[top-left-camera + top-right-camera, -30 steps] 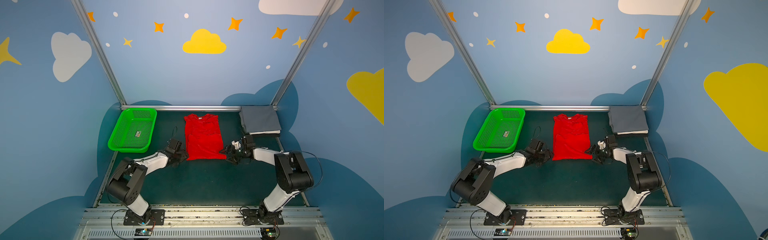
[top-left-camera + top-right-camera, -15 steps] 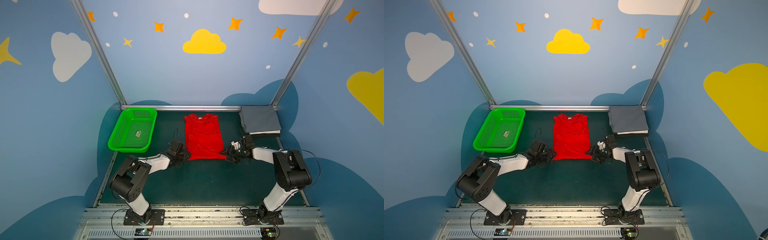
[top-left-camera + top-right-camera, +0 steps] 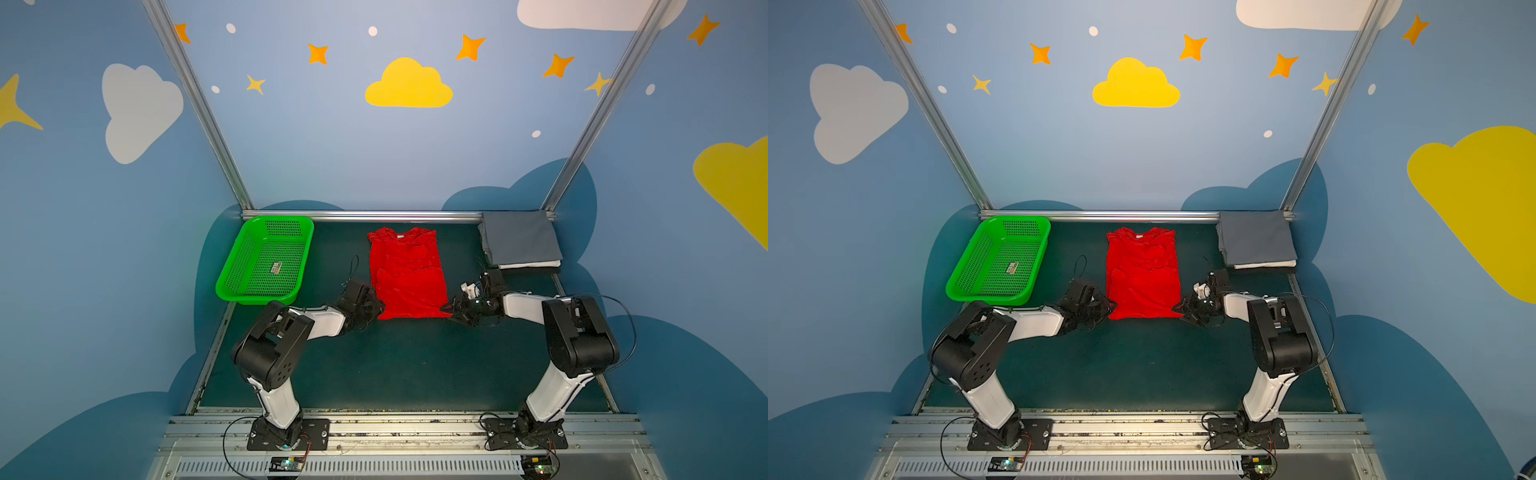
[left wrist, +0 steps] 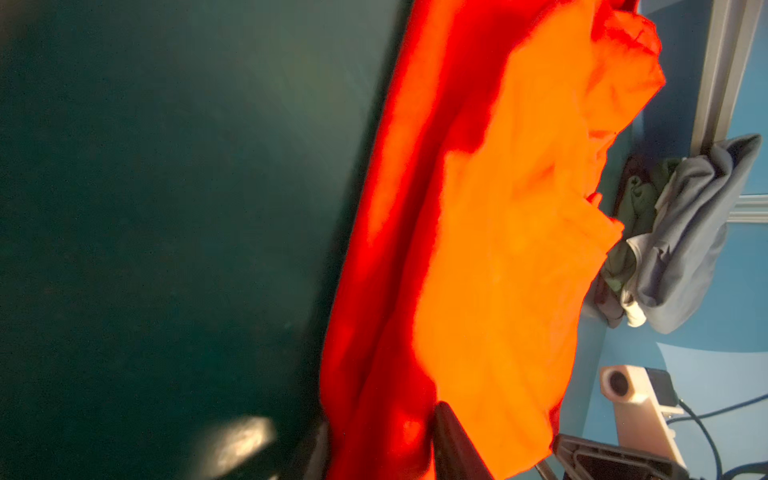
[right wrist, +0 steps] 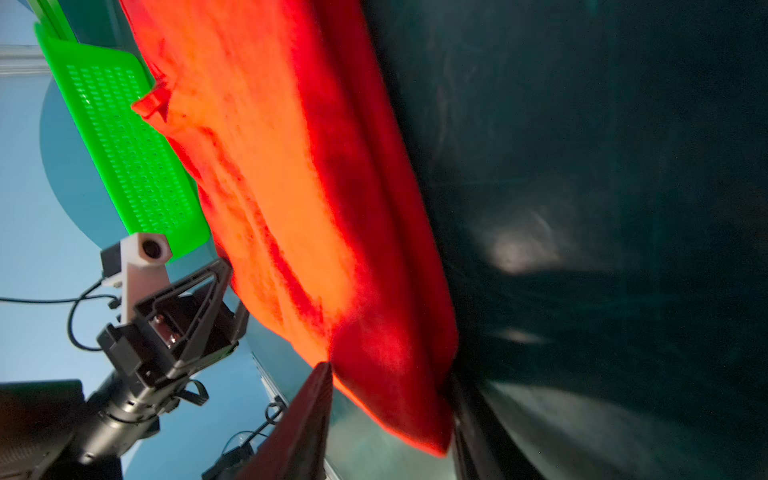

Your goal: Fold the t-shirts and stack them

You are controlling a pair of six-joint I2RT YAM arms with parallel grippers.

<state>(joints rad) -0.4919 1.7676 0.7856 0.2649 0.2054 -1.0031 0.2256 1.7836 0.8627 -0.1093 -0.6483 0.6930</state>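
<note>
Here, jaws straddle the red t-shirt's (image 3: 409,274) near corners.
Narrow around cloth: left gripper (image 3: 376,308), right gripper (image 3: 451,309); clamping unclear.

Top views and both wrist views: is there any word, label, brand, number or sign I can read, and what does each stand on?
Sticker on the floor of the green basket: dark print, too small to read.
White neck label on the red t-shirt: too small to read.
Wrist views: no text in sight.
Walls: only painted clouds, stars and dots, no words.
Nothing can be read anywhere.
</note>
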